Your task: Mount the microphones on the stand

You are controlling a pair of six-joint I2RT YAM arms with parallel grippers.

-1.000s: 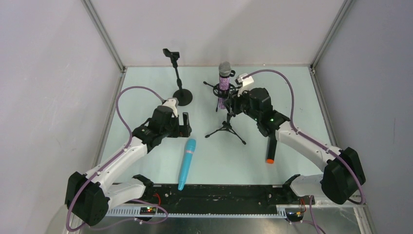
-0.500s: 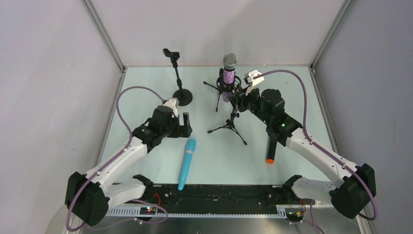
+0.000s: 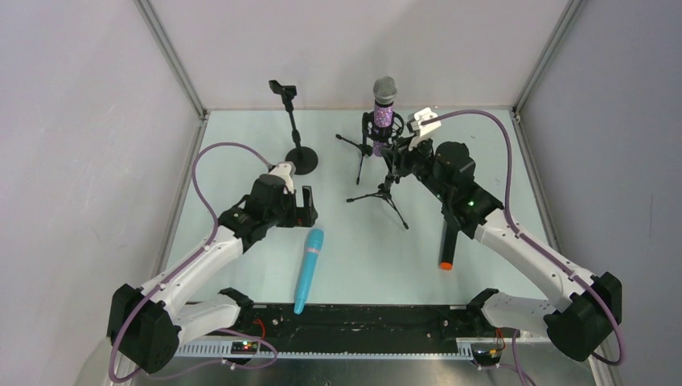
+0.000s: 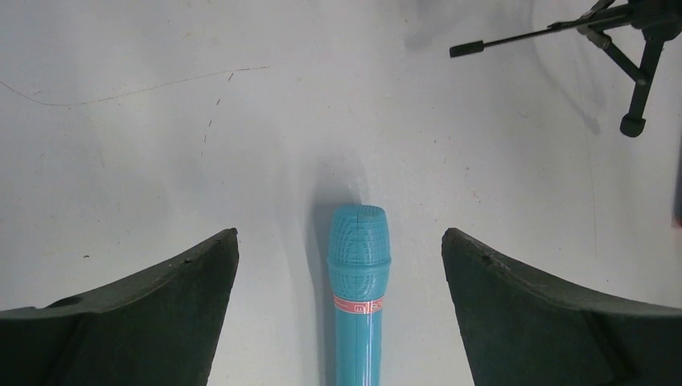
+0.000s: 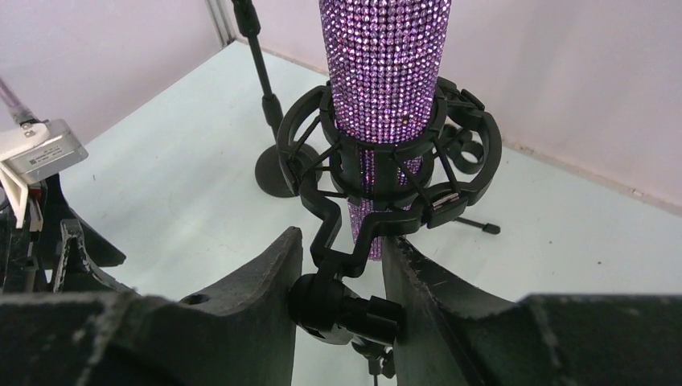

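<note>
Purple microphone (image 3: 384, 103) sits upright in tripod stand (image 3: 384, 193).

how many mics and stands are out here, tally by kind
mics: 3 (purple mic, turquoise mic, black mic)
stands: 3 (two tripod stands, round-base stand)
total: 6

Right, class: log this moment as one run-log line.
left gripper open over turquoise microphone | right gripper shut on tripod stand | purple microphone in shock mount
</note>
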